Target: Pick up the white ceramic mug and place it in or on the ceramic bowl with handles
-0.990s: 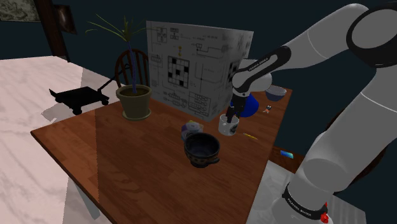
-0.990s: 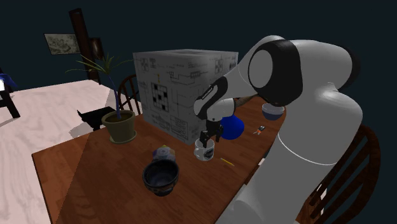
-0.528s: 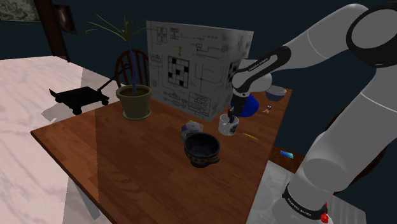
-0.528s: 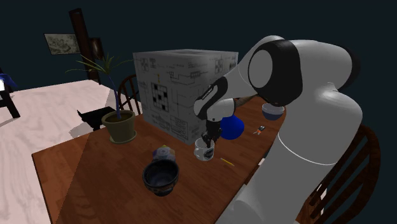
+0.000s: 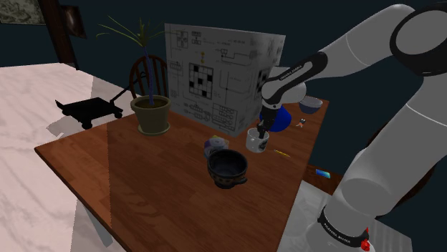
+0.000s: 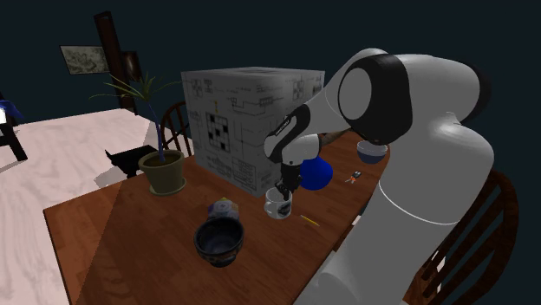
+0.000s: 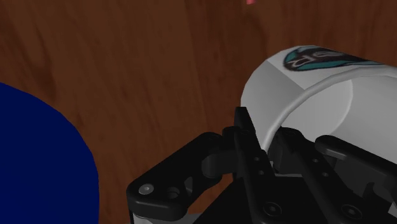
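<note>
Two jaws are pinching the mug point(image 7: 275, 83) by its rim, one inside, one outside, for lifting over to the bowl point(image 5: 229, 174).

This is looking like a dining room in a home. In the shoulder view a wooden table point(image 5: 143, 193) is standing on a pale, marbled floor point(image 5: 29, 86). A wooden chair point(image 5: 149, 70) is sitting at the table's far edge, at eleven o'clock from the bowl point(image 5: 228, 168). A plant point(image 5: 152, 111) is standing in its pot before that chair. A picture point(image 5: 18, 11) is hanging on the dark wall at ten o'clock. A mug point(image 5: 257, 140) is standing at one o'clock from the bowl. In the second exterior view another chair point(image 6: 485, 234) is standing at four o'clock.
</note>
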